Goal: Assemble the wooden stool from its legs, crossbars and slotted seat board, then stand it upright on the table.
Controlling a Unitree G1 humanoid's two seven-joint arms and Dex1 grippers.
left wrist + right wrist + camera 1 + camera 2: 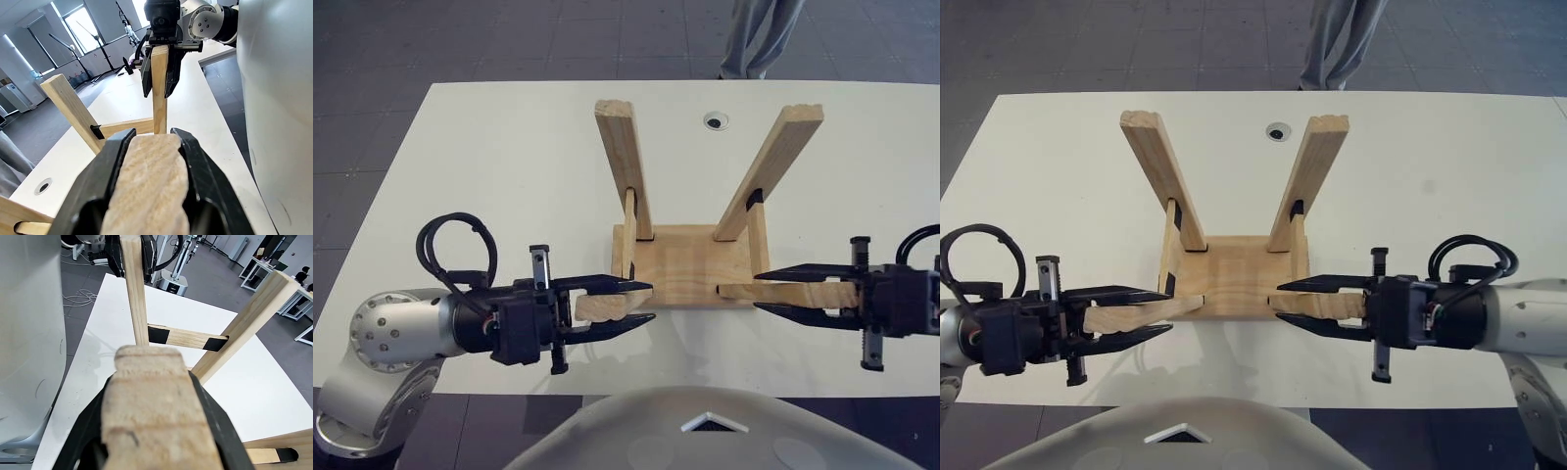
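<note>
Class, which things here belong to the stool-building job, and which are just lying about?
Job: seat board, far legs, near legs held by the left gripper and right gripper, crossbar.
Lying about: table, cable hole in it.

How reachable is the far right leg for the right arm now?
Probably not yet: the right gripper has its jaws shut on the near right leg; nothing else blocks the far right leg.
</note>
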